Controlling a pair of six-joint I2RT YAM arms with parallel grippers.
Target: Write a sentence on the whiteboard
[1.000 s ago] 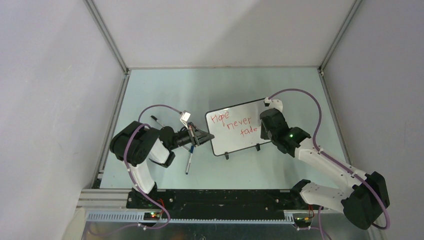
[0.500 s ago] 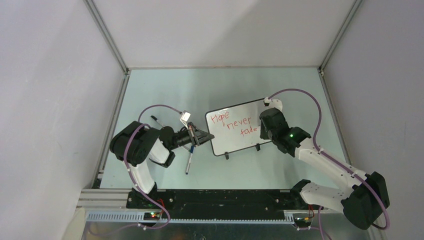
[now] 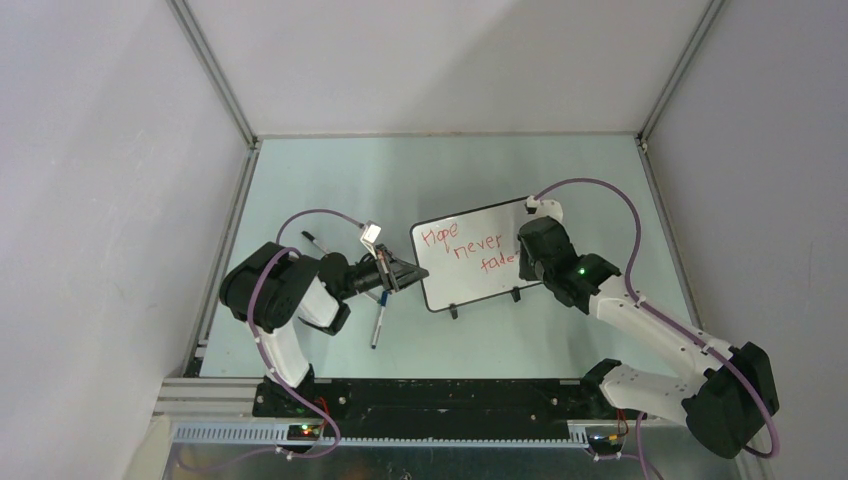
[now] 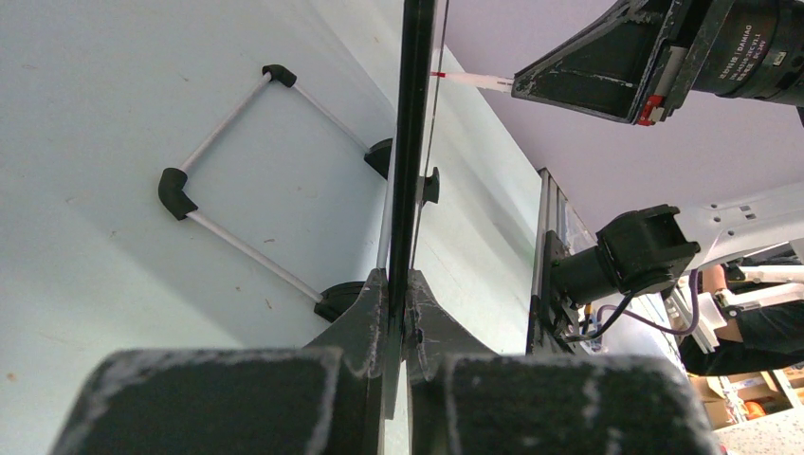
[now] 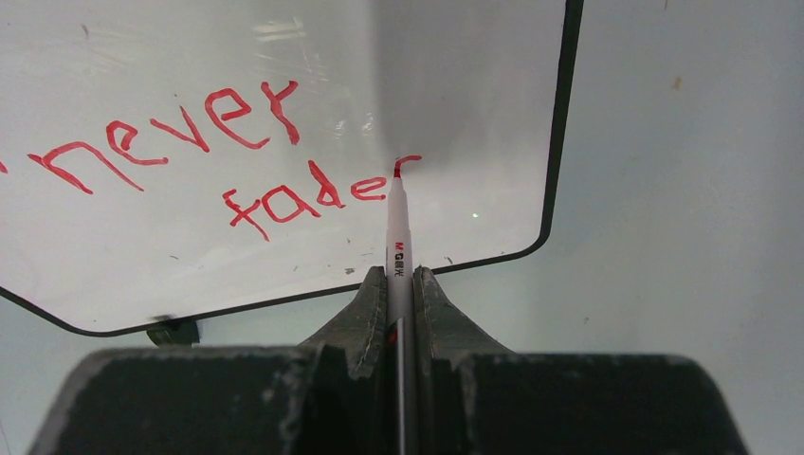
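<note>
**Desk:** What does the wide shot give us?

**Photographer:** A pale table [image 3: 330,180], with the whiteboard [image 3: 455,288] standing on its feet between the two arms. The left gripper [image 4: 398,280] is pinched tight on the board's black frame, and that edge runs straight up from between its fingers. It looks like a steadying hold.

**Desk:** And the other arm?

**Photographer:** The right gripper [image 5: 398,275] is closed narrow on a red marker [image 5: 399,232]. The barrel sticks out ahead of the fingertips, and the tip meets the board just beyond them, above the board's lower right corner.

**Desk:** How much of the sentence [image 3: 465,248] is down?

**Photographer:** "Hope" and "never" are complete, stepping down to the left of the fingers. "fade" sits just left of the tip. At the tip itself there's only a short red hook.

**Desk:** So it's nearly finished?

**Photographer:** By my reading, yes. Only the closing "s" is left to shape, and then the marker has to lift off. Past the tip the board is clean white out to the frame, which is room enough for one letter.
</note>
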